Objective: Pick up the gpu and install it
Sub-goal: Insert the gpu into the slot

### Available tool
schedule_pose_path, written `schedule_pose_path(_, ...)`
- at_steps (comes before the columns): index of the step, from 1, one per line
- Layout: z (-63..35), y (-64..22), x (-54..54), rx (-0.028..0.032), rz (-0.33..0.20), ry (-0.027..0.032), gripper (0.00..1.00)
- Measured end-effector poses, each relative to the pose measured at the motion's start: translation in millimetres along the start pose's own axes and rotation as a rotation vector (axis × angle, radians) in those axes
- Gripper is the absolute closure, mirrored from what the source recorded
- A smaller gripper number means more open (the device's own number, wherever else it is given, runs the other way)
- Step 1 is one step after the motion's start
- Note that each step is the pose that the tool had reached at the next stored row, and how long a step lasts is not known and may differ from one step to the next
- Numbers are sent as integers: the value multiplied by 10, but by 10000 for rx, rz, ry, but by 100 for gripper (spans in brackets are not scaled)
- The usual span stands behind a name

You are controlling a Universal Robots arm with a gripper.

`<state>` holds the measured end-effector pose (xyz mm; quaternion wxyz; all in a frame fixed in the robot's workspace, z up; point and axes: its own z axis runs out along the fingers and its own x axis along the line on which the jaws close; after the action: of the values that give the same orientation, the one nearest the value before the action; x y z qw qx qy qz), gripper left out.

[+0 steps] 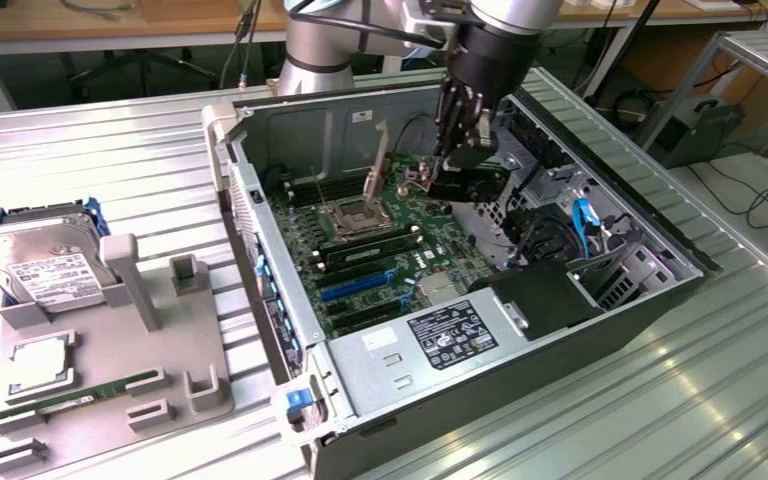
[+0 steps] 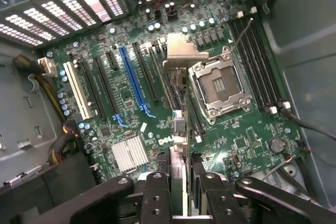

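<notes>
My gripper (image 1: 466, 150) reaches down into the open computer case (image 1: 651, 290) and is shut on the gpu (image 1: 472, 186), a thin black card. In the wrist view the gpu (image 2: 180, 124) shows edge-on, running out from between my two fingers (image 2: 157, 195) over the green motherboard (image 2: 247, 140). Its silvery bracket (image 2: 184, 53) sticks out at the far end, close beside the CPU socket (image 2: 220, 85). In the exterior view that bracket (image 1: 380, 165) shows as a narrow upright strip above the socket. The card hangs over the slots, tilted off their line, with the blue slot (image 2: 134, 82) to one side.
Black memory slots (image 2: 257, 61) flank the socket; a heat sink (image 2: 128, 153) sits near the slots' ends. A hard drive (image 1: 40, 262) in a blue carrier, a grey fixture (image 1: 111, 400) with a green memory stick (image 1: 77, 395) and a chip (image 1: 40, 365) lie at the exterior view's left.
</notes>
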<state>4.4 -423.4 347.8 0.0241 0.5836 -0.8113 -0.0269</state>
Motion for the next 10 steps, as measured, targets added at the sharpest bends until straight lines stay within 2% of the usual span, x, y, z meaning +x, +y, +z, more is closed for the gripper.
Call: schedule_pose_path(10,1,0,0,9,-1300,64,73)
